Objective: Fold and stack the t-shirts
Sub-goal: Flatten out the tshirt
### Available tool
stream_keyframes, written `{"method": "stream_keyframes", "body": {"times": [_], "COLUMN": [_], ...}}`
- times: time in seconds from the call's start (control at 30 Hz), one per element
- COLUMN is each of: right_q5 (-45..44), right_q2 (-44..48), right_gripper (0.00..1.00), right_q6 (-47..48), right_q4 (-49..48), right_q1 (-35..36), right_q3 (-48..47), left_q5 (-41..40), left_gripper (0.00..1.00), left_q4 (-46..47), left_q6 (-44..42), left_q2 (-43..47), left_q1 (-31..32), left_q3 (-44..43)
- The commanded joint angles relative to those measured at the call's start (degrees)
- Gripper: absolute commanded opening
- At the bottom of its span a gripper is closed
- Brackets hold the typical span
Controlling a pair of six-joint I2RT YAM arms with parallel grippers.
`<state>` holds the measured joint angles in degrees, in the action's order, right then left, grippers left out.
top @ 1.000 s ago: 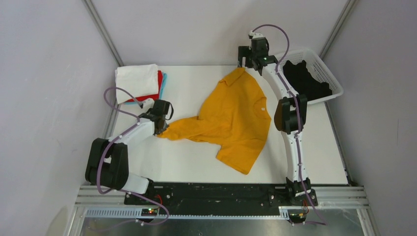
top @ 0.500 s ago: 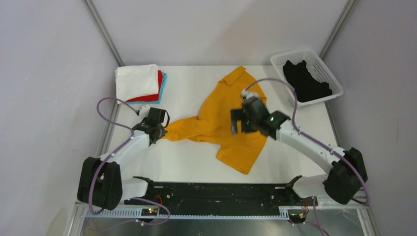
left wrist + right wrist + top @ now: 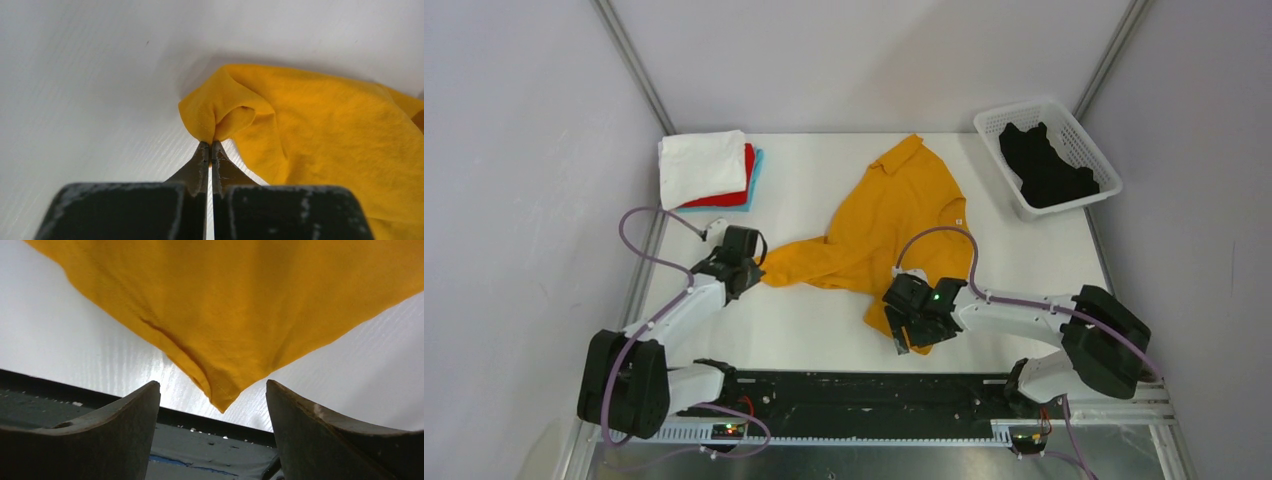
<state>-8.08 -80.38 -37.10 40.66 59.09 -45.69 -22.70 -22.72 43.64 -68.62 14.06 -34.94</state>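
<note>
A mustard-yellow t-shirt [image 3: 894,225] lies spread and rumpled across the middle of the white table [image 3: 804,330]. My left gripper [image 3: 756,276] is shut on the tip of its left sleeve [image 3: 220,107], and the cloth bunches right at the fingertips [image 3: 204,150]. My right gripper [image 3: 908,338] is open at the shirt's near corner. In the right wrist view that corner [image 3: 223,399] points down between the two spread fingers [image 3: 135,405] without touching either. A black t-shirt [image 3: 1044,170] lies in the basket. White [image 3: 702,165], red [image 3: 747,170] and light-blue [image 3: 755,185] folded t-shirts are stacked at the back left.
A white lattice basket [image 3: 1024,108] stands at the back right corner. The black base rail [image 3: 854,390] runs along the table's near edge, just in front of my right gripper. Grey walls close in the left, right and back.
My right arm has swung from the shirt's far end down across it to the near corner. The left gripper keeps its hold on the sleeve and has shifted slightly nearer.
</note>
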Motion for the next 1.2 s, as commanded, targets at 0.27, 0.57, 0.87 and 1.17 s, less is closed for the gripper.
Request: {"method": "stream_keyframes", "body": {"times": [0.27,0.57,0.87,1.17], "right_q5": [-0.86,-8.49,-11.96,-8.06], "right_q2": [-5.39,-4.69,9.44,24.14], "right_gripper": [0.61,0.00,0.00,0.00], "right_q6": [-2.61,-5.64,3.27,15.13], "right_q4": [-8.17,-6.42,-12.46,-11.86], "right_q1": [-4.05,-5.20,-19.65,-36.70], "right_q3": [5.17,5.27,-4.36,-26.13], "left_q5": [-1.14,-3.08,-5.87,-6.50], "left_gripper": [0.00,0.00,0.00,0.00], "left_q4": [1.16,1.24,1.16,0.46], "left_q6": [1.36,1.37,-2.09,-6.44], "left_q2": [4.48,6.08,7.55,24.09], "left_q1": [-0.35,-0.34,-0.35,-0.24], "left_q3": [1.69,2.32,-5.96,-19.95]}}
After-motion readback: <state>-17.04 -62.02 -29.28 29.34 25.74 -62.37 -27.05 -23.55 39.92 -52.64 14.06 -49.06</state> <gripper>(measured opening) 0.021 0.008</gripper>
